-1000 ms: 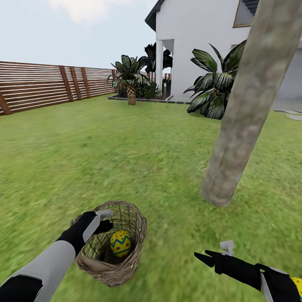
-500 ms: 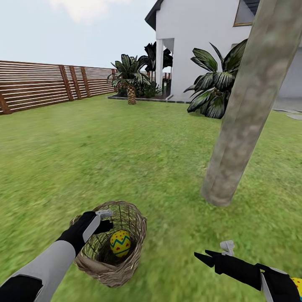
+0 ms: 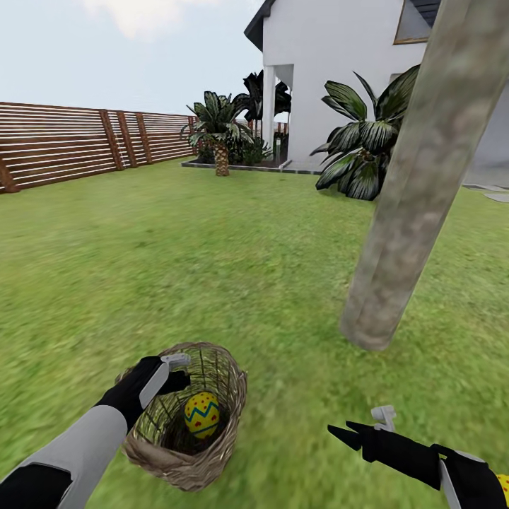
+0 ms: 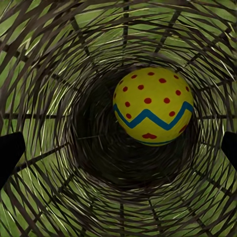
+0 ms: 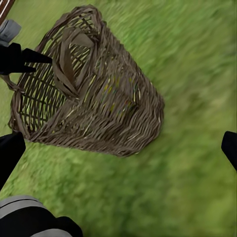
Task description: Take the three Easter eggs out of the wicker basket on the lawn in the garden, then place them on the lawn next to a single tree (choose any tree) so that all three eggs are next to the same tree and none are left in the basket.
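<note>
The brown wicker basket [image 3: 159, 442] stands upright on the lawn [image 3: 212, 268], its mouth facing up under my left gripper. One Easter egg [image 3: 201, 415], yellow with a blue zigzag and red dots, rests inside it. My left gripper [image 3: 179, 372] is at the basket's mouth, open. The left wrist view looks down the basket [image 4: 44, 79] at the egg [image 4: 152, 106], with the gripper [image 4: 118, 148] spread wide. My right gripper [image 3: 343, 429] hangs open over grass right of the basket [image 5: 94, 89]. The tree [image 3: 413, 191] stands just beyond. A yellow sliver [image 3: 503, 483] peeks past my right arm.
A brown slatted fence [image 3: 63, 145] runs along the far left. A white house [image 3: 332, 71] stands at the back with a short palm [image 3: 220, 131] and a broad-leaved shrub [image 3: 360, 152] in front. Open grass stretches between me and them.
The basket has shifted slightly lower and the egg has rolled a little inside it. Both arms have stayed nearly still.
</note>
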### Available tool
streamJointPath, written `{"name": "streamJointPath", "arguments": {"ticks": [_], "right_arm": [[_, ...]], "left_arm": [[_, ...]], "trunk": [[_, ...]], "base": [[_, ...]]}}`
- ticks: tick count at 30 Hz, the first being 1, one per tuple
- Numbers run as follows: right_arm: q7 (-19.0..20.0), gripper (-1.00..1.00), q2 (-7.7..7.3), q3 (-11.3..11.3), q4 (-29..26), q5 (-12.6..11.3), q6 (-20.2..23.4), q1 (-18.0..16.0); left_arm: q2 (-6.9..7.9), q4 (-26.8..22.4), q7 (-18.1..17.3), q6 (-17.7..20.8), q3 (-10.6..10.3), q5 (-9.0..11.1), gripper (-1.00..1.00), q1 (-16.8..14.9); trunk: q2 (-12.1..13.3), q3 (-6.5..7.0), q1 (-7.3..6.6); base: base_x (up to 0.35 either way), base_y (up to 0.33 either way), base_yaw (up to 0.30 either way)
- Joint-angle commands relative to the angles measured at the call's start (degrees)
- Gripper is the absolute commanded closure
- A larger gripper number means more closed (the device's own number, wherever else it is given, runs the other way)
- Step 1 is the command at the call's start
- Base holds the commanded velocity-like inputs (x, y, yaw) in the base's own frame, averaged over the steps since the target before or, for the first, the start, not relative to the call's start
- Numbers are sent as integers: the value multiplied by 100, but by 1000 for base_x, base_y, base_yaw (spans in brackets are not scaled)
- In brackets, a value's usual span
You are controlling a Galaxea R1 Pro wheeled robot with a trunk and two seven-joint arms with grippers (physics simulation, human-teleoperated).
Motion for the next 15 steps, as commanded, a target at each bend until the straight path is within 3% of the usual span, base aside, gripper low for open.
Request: {"name": "streamJointPath", "arguments": {"ticks": [1,15], "right_arm": [[33,-100,3,-10,-4,18,39,-4],[41,-100,0,-17,-4,16,37,-4]], "left_arm": [[8,-10,48,16,-45,59,-100,-3],[6,-8,47,16,-45,57,-100,-3]], "trunk": [[-2,-5,-1],[-2,-5,-1]], "base": [[17,0,0],[42,0,0]]}}
